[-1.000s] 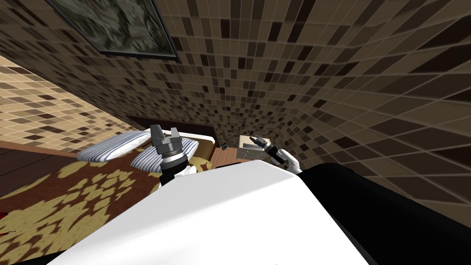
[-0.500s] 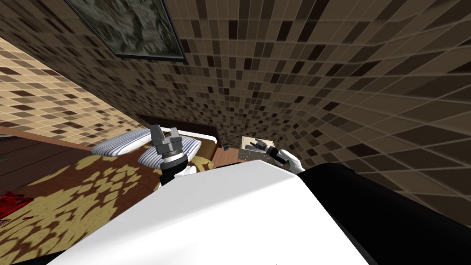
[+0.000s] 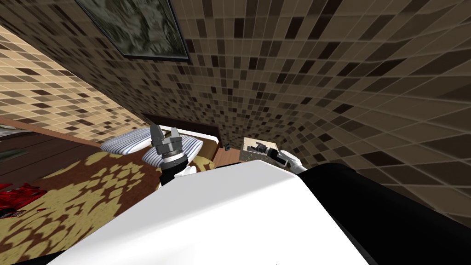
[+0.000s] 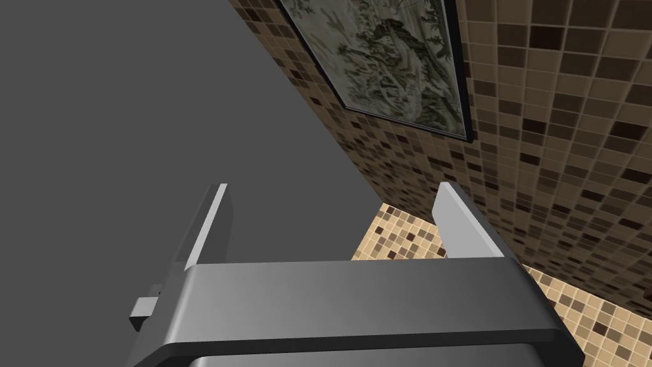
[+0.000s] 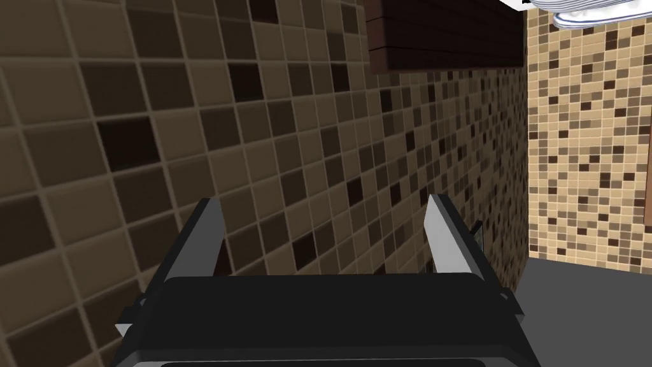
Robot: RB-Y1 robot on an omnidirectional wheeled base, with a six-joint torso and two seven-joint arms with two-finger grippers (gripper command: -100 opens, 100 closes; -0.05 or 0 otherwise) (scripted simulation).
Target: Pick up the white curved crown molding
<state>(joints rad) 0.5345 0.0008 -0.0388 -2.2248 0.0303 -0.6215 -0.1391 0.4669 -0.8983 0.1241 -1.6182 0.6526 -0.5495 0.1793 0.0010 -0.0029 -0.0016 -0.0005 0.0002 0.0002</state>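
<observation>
My left gripper is raised over the bed's pillows, open with nothing between its fingers; the left wrist view shows the same open left gripper. My right gripper hangs over a small light-topped nightstand beside the bed. In the right wrist view the right gripper is open and empty, facing a brown tiled wall. I cannot make out what lies on the nightstand's top under the hand.
A bed with a brown and yellow patterned cover and two striped pillows lies to the left, its dark headboard against the tiled wall. A red thing lies at the far left. A framed picture hangs above.
My view has swung so that the bed and picture slid right and a red thing came in at the left. The right hand has dropped lower over the nightstand.
</observation>
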